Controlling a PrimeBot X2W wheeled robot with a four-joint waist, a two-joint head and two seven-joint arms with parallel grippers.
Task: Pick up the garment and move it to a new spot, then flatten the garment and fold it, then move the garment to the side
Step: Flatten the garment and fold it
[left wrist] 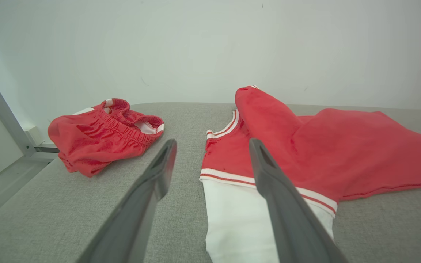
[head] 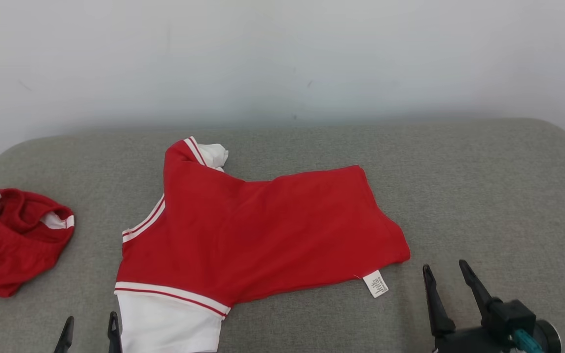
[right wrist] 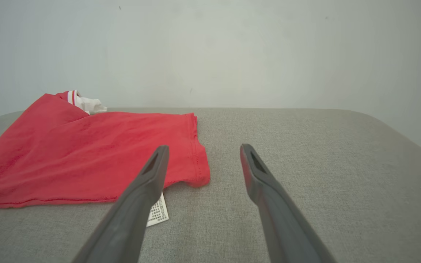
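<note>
Your left gripper (head: pixel 91 327) is sitting at the near edge with its fingers spread wide, holding nothing. Its tips are hanging just beside the white sleeve (head: pixel 169 323) of the garment (head: pixel 263 225). In the left wrist view one finger is overlapping that sleeve, but you can't tell whether it's touching cloth.

Your right gripper (head: pixel 444 267) is standing open and empty too, fingers pointing away from you. It's sitting over bare surface (head: pixel 498 196), just off the garment's hem corner. The care label (head: pixel 375 283) is sticking out from the hem and lying just beside the finger nearer the garment. In the right wrist view that finger is partly covering it.

The garment is lying mid-surface, between the two grippers: red body, white sleeves, red-and-white striped trim. It's lying mostly flat, hem toward your right, neckline toward your left. The near sleeve is running off the bottom of the head view. The far sleeve (head: pixel 214 154) is bunching up at the shoulder on the side toward the wall (head: pixel 282 59).

A second red piece (head: pixel 15 240), crumpled, with an elastic waistband and white trim, is sitting at the left end of the surface, well apart from the garment. Past it, in the left wrist view, a metal rail (left wrist: pixel 2 109) is running up beside the wall.
</note>
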